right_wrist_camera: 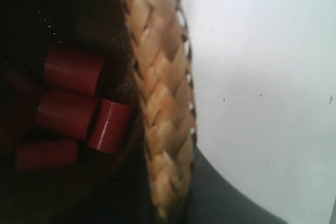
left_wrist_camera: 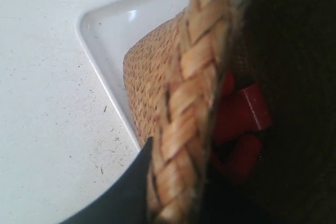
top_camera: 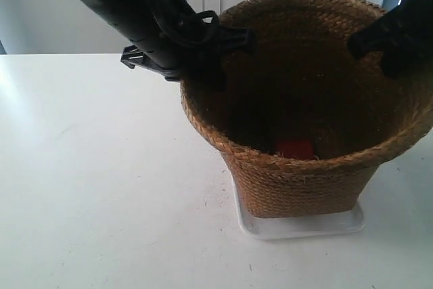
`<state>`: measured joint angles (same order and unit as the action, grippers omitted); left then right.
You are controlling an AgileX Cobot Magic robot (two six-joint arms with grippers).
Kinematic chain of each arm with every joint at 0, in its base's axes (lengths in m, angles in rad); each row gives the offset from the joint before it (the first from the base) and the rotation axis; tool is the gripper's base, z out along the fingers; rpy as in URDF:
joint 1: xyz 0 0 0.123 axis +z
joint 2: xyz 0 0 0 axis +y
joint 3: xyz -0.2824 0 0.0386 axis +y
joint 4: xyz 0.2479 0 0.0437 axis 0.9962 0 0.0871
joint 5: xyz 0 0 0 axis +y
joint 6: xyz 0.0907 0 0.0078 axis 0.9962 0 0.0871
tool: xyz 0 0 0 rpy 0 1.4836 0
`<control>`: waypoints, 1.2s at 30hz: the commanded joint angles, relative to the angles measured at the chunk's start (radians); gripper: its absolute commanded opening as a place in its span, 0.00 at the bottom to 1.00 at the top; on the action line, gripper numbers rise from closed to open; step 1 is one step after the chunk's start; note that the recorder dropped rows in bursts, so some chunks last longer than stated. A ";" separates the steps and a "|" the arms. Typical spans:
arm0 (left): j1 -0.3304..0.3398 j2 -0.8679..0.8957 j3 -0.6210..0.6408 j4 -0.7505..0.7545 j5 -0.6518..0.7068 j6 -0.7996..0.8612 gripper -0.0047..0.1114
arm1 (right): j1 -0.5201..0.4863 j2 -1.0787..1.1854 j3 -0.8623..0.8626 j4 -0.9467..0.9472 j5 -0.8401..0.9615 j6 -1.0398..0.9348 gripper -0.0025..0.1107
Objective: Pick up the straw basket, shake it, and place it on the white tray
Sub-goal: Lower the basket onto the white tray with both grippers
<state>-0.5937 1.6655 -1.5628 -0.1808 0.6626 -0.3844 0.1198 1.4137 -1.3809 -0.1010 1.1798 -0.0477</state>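
Observation:
The straw basket is held just over the white tray, whose rim shows under its base. In the exterior view, the arm at the left holds its gripper over the left rim. The arm at the right has its gripper on the right rim. In the left wrist view my left gripper is shut on the braided rim, one dark finger outside, with the tray below. My right gripper is shut on the rim too, one finger outside.
Several red blocks lie on the dark floor of the basket; they show as red pieces in the left wrist view and as red cylinders in the right wrist view. The white table stretches out to the left of the tray.

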 commanded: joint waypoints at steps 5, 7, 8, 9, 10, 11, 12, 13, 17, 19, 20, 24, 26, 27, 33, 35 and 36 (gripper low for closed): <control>-0.008 0.045 -0.034 0.002 -0.003 -0.010 0.04 | -0.031 0.051 -0.004 0.016 0.008 -0.065 0.02; -0.008 0.049 -0.034 0.002 0.000 -0.010 0.04 | -0.031 0.072 -0.004 0.040 0.008 -0.082 0.02; -0.008 0.049 -0.034 0.002 0.000 -0.010 0.04 | -0.031 0.079 -0.004 0.043 0.010 -0.084 0.02; -0.008 0.049 -0.034 0.002 0.000 -0.010 0.04 | -0.031 0.087 -0.004 0.045 0.010 -0.084 0.02; -0.008 0.049 -0.034 0.002 0.000 -0.010 0.04 | -0.031 0.091 -0.004 0.045 0.010 -0.084 0.02; -0.008 0.049 -0.034 0.002 0.000 -0.010 0.04 | -0.031 0.093 -0.004 0.045 0.010 -0.084 0.02; -0.008 0.049 -0.034 0.002 0.000 -0.010 0.04 | -0.031 0.095 -0.004 0.045 0.009 -0.084 0.02; -0.008 0.049 -0.034 0.002 0.000 -0.010 0.04 | -0.031 0.095 -0.002 0.045 0.005 -0.087 0.02; -0.008 0.049 -0.034 0.002 -0.008 -0.010 0.04 | -0.031 0.095 -0.002 0.045 -0.002 -0.109 0.03; -0.008 0.049 -0.034 0.002 -0.011 -0.005 0.04 | -0.031 0.095 -0.002 0.045 -0.009 -0.109 0.06; -0.008 0.049 -0.034 0.002 -0.011 -0.005 0.04 | -0.031 0.095 -0.002 0.045 -0.011 -0.109 0.09; -0.008 0.049 -0.034 0.002 -0.011 -0.003 0.12 | -0.031 0.095 -0.002 0.045 -0.020 -0.109 0.27; -0.008 0.049 -0.034 0.002 -0.009 -0.003 0.21 | -0.031 0.095 -0.002 0.045 -0.033 -0.105 0.39; -0.008 0.049 -0.034 0.002 -0.004 -0.004 0.27 | -0.031 0.095 -0.002 0.045 -0.036 -0.105 0.43; -0.008 0.049 -0.034 0.002 0.015 -0.004 0.57 | -0.031 0.095 -0.002 0.045 -0.062 -0.092 0.59; -0.008 0.049 -0.034 0.002 0.010 -0.004 0.62 | -0.031 0.095 -0.002 0.045 -0.069 -0.078 0.61; -0.008 0.049 -0.034 0.005 0.011 -0.002 0.64 | -0.031 0.095 -0.002 0.045 -0.072 -0.078 0.62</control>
<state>-0.5937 1.7296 -1.5896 -0.1753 0.6631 -0.3916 0.0976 1.5059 -1.3832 -0.0563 1.1226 -0.1357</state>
